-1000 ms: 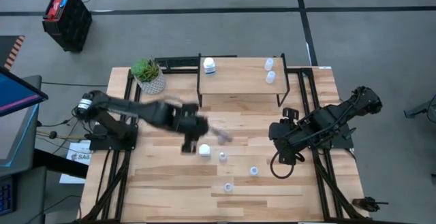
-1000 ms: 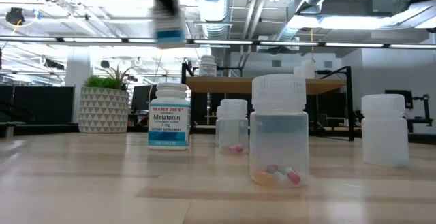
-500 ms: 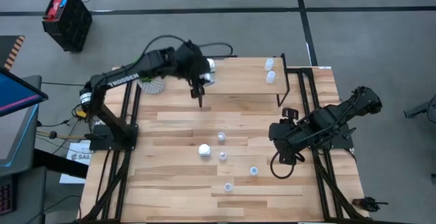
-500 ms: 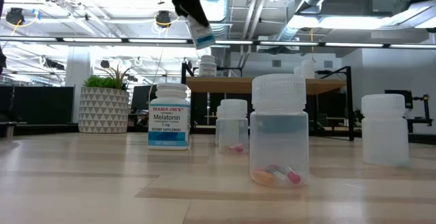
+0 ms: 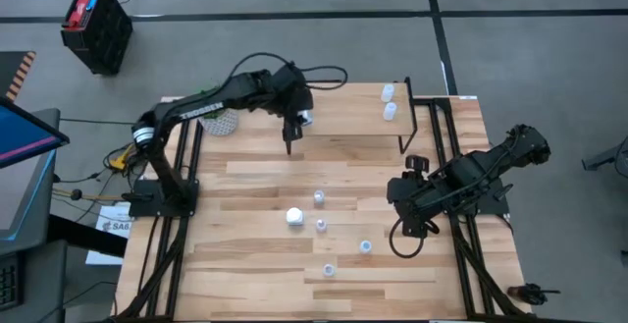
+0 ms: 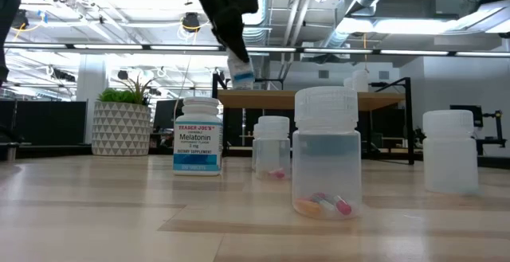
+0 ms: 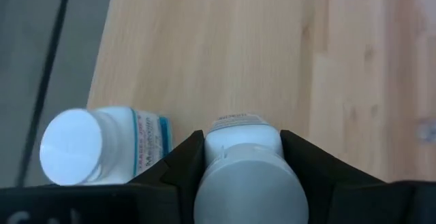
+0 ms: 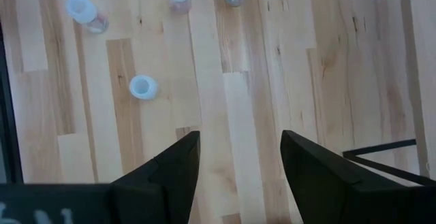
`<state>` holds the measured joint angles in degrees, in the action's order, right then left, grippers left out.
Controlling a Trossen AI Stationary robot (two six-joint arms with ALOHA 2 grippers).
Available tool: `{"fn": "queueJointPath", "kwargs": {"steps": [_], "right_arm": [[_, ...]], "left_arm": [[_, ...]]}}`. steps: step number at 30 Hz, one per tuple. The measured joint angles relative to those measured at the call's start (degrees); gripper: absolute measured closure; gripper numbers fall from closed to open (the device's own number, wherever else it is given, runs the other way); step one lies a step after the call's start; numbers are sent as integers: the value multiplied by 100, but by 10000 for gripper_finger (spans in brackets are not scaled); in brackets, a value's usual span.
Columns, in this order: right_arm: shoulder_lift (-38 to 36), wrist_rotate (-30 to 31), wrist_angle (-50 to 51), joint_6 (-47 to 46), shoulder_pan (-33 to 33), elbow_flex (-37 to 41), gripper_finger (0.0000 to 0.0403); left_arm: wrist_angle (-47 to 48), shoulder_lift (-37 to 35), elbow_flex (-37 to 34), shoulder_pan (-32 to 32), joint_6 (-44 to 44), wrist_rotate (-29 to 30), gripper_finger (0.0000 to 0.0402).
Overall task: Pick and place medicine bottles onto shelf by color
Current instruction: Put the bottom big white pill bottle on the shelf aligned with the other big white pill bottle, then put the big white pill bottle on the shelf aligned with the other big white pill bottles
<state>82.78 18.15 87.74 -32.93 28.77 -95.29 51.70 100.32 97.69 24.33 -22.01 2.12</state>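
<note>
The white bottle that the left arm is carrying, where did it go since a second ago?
The left claw carried the white bottle from above the middle of the table up to the shelf. It now holds it over the shelf's left end, beside another white bottle already standing there. The right claw stayed open in its place. The loose bottles on the table and the two clear ones on the shelf did not move.

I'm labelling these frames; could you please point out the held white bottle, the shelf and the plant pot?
held white bottle (image 7: 243,146), left wrist view, its label.
shelf (image 5: 343,117), high view, bare wood top.
plant pot (image 6: 119,128), low view, patterned wall.
</note>
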Motion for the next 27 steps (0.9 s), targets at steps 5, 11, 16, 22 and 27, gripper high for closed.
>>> {"fn": "queueJointPath", "kwargs": {"steps": [5,11,16,22,27], "right_arm": [[0,0,11,0,-2,0,177],[0,0,7,-4,-2,0,177],[0,0,0,-9,0,0,177],[0,0,0,-22,-2,0,177],[0,0,-3,-22,-1,0,177]], "left_arm": [[-73,15,2,-46,-350,127,255],[-238,12,57,-119,-464,605,229],[-211,14,57,-130,-525,634,200],[-177,14,57,-134,-556,624,176],[-191,12,80,-150,-752,770,167]]}}
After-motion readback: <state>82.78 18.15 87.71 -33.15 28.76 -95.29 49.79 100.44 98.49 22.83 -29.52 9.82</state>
